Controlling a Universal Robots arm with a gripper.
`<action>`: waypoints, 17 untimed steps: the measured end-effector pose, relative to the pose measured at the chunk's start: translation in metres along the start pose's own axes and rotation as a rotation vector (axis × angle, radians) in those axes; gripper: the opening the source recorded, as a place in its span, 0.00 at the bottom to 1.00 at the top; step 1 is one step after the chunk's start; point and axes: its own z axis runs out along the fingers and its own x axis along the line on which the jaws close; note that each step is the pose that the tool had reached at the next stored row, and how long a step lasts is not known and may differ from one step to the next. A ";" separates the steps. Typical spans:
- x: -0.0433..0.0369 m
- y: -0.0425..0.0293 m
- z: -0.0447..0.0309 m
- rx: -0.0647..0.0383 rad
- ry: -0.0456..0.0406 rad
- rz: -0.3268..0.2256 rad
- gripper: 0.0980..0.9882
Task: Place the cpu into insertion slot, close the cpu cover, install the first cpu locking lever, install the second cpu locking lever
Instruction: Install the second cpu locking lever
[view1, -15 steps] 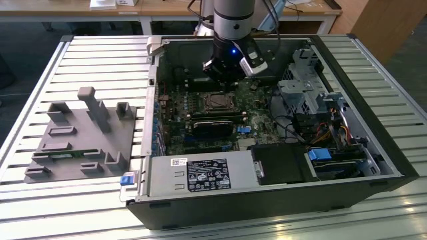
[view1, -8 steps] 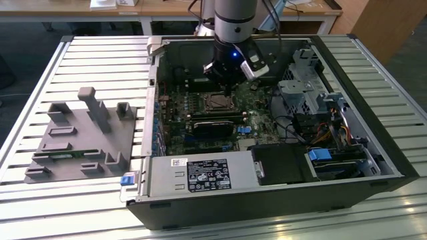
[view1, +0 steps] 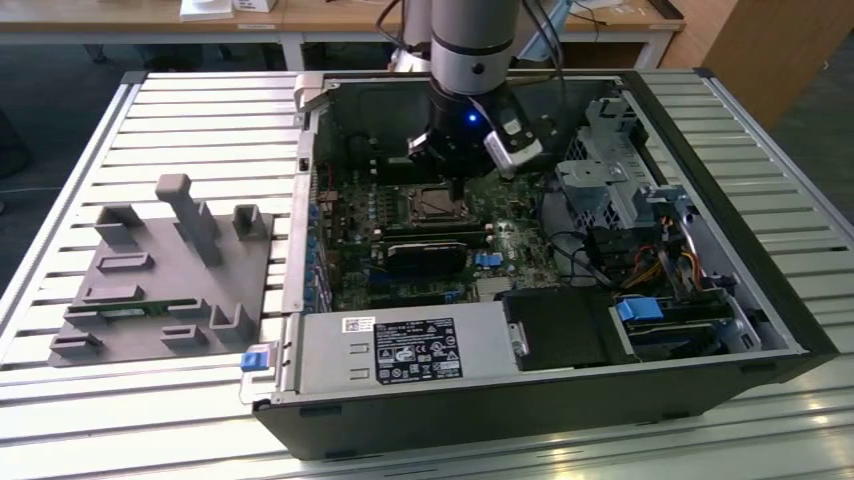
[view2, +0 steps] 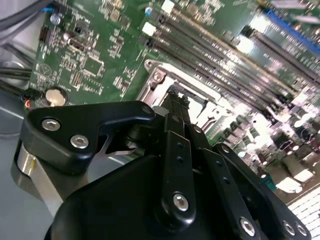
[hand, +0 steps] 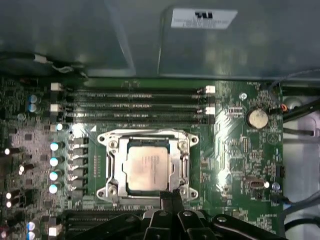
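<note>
- In the exterior view the arm reaches down into the open computer case (view1: 747, 330), which lies on its side on the slatted tabletop (view1: 200, 120).
- The end effector (view1: 458, 186) hangs right above the insertion slot (view1: 437, 203) on the green motherboard (view1: 350, 250).
- In the first wrist view the cpu (hand: 146, 170) sits flat inside the insertion slot (hand: 115, 167), pale metal top facing up.
- The cpu cover (hand: 182, 162) is down around the chip, its silvery frame bordering all four sides.
- The end effector (hand: 170, 197) tips sit at the near edge of the cover; whether they touch it, I cannot tell.
- In the second wrist view the end effector (view2: 176, 102) shows its black fingertips (view2: 172, 96) pressed together, clenched with nothing visible between them, over one edge of the cover (view2: 162, 82).
- Long black memory slots (hand: 135, 105) run beside the socket, and a round coin battery (hand: 258, 118) sits further along the board.
- A grey moulded holder (view1: 167, 275) rests on the tabletop toward the exterior view's left, well apart from the case.
</note>
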 end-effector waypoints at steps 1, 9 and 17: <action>0.0000 -0.0021 0.0000 0.000 0.0000 0.000 0.01; 0.0001 -0.0164 0.0002 0.000 0.0000 -0.001 0.01; 0.0276 -0.0174 0.0007 0.000 0.0001 -0.003 0.01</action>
